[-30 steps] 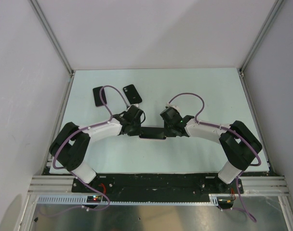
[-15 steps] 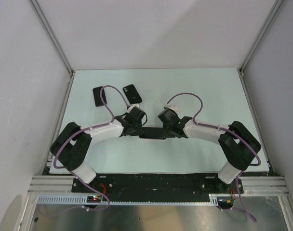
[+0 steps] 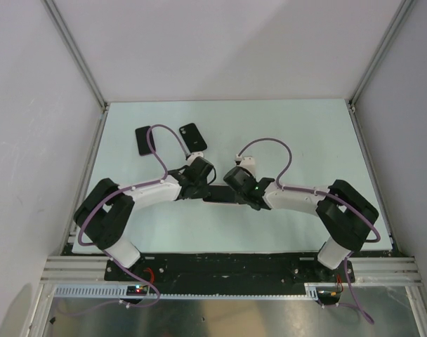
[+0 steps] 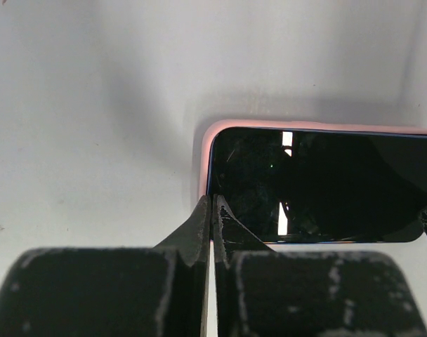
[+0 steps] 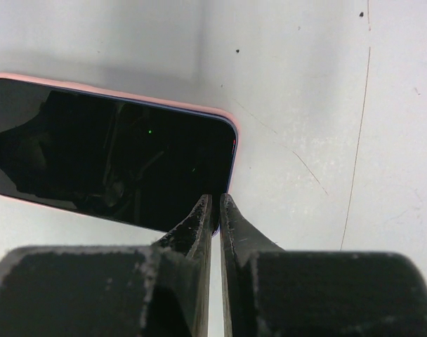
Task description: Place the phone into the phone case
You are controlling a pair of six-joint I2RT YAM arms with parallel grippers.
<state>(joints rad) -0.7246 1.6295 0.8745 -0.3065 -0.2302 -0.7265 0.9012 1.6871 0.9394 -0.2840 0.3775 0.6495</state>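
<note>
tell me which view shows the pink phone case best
Left wrist: the pink phone case rim wraps the phone's corner and top edge clearly. Right wrist shows only a thin pink edge. Top external shows just a small dark sliver.

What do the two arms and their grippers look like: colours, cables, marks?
Both the left arm and the right arm have white links between bulky black joints. A purple cable loops along each. The left gripper and right gripper have black, tapering fingers with whitish scuffs.

top cam overhead, wide, wrist cams close-up, angled down, share phone (image 4: 319, 186)
</note>
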